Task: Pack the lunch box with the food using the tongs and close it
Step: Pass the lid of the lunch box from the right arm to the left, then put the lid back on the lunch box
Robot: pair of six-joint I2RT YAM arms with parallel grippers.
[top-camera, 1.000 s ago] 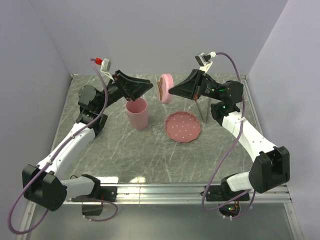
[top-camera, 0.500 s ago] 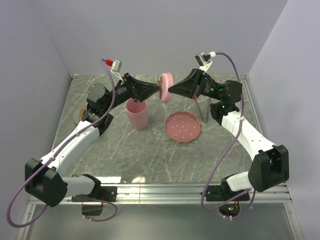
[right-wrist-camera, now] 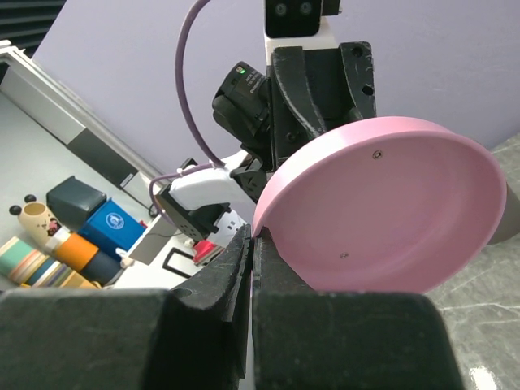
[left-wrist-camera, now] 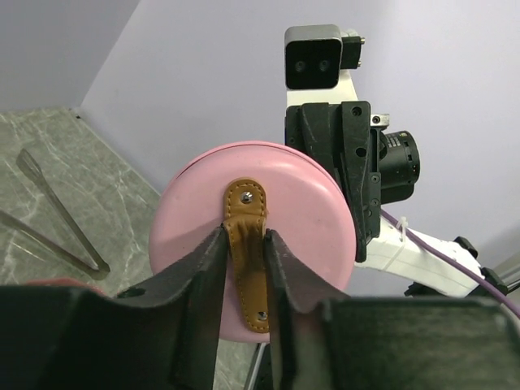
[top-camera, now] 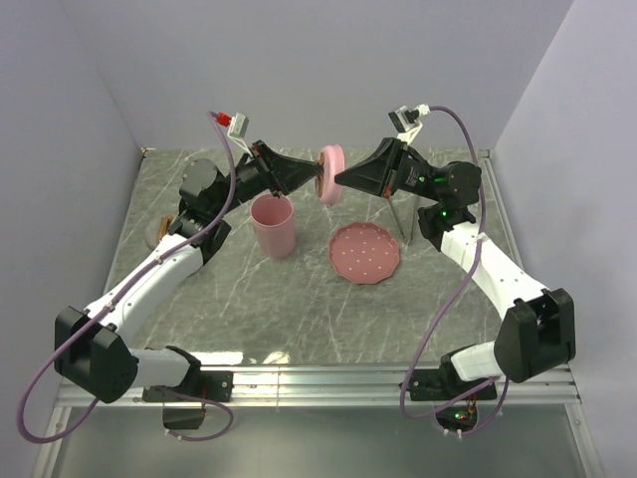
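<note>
The pink round lid (top-camera: 330, 175) of the lunch box is in the air over the far middle of the grey marbled table (top-camera: 249, 299), turned on edge between the two arms; the right gripper (top-camera: 340, 180) has its fingers pressed together on the lid's rim, and its wrist view shows the rim pinched right at the fingertips; the left gripper (left-wrist-camera: 244, 244) meets the lid from the opposite side, its two dark fingers standing narrowly apart with the brown strap (left-wrist-camera: 245, 219) between them, both inner edges tight against the strap's sides; the strap runs up the middle of the lid's outer face, fixed by a stud at each end; the tall pink cup (top-camera: 273, 227) stands upright on the table below the left gripper, left of centre and towards the far edge, its mouth open upward, and whether anything lies inside cannot be told; the pink speckled plate (top-camera: 365, 251) lies flat near the middle of the table, just right of the cup and apart from it; the tongs (top-camera: 402, 214) rest on the table towards the far right corner, beyond the plate, their two thin arms joined at the nearer end.
</note>
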